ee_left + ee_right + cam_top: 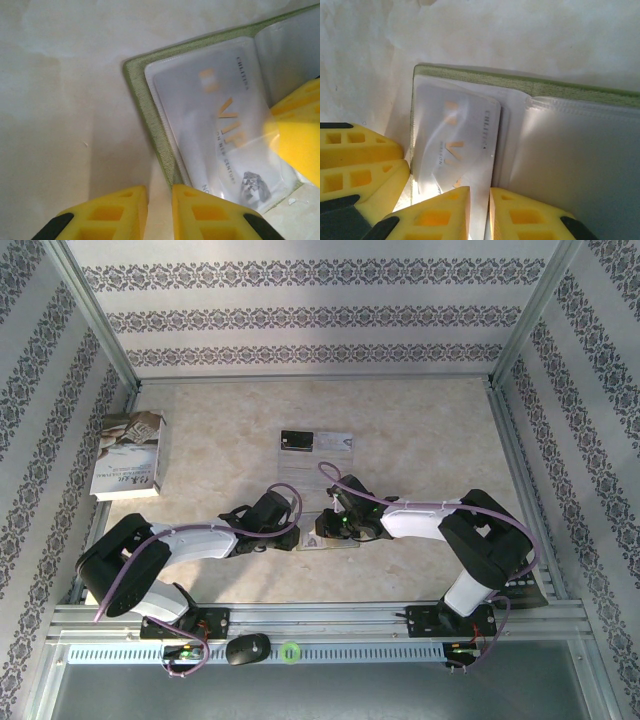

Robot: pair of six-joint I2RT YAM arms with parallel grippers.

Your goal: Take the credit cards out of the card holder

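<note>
Right wrist: which step was it?
- Pulling card 2. Silver card (455, 140) sat pocketed in the open card holder (520, 82). Right gripper (480, 210) barely parted astride its edge, grip unclear.

Left?
- Left gripper (160, 212) barely parted, empty, beside card holder. Next needed a firm pinch and a slide out.

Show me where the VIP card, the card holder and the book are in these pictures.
VIP card (220, 135), left wrist view, on the middle of its face.
card holder (142, 107), left wrist view, on its green fabric edge.
book (130, 453), top external view, on its cover.
</note>
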